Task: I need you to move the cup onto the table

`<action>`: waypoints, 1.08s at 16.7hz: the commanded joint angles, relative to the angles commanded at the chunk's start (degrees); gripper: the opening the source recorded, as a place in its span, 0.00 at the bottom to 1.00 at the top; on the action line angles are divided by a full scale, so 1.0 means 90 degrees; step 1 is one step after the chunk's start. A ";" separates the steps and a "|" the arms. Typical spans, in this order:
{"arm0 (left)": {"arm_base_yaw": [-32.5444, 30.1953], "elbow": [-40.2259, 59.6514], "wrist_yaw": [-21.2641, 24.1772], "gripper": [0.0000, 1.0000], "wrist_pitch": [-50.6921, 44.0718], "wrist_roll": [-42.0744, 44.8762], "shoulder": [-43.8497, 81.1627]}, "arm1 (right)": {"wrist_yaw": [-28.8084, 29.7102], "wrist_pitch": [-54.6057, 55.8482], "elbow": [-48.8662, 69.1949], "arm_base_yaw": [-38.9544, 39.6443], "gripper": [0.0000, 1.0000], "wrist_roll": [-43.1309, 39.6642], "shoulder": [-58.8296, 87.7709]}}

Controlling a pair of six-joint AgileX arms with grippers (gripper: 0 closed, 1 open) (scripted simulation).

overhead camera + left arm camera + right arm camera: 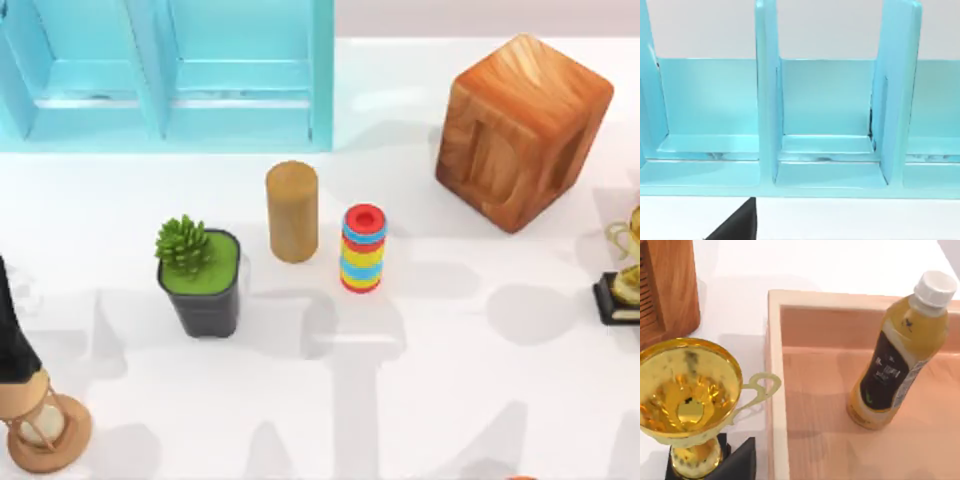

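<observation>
On the turquoise shelf [830, 145], the cup's faint glass streaks [822, 158] suggest a light, slippery, fragile tumbler, best gripped mid-wall; end effector states unclear.

the bottle [897, 355] carries a dark label whose print cannot be read.

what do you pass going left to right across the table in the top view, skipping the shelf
hourglass → potted plant → wooden cylinder → ring stack → wooden block → trophy
</observation>
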 joint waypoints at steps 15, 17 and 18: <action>0.0000 0.0000 0.0000 1.00 0.0000 0.0000 0.0000 | -0.0007 -0.4929 0.5688 -0.2060 1.00 -0.2035 0.6744; 0.0000 0.0000 0.0000 1.00 0.0000 0.0000 0.0000 | -0.0008 -0.5322 0.6136 -0.2222 1.00 -0.2197 0.7281; 0.0000 0.0000 0.0000 1.00 0.0000 0.0000 0.0000 | -0.0009 -0.5475 0.6312 -0.2286 1.00 -0.2259 0.7491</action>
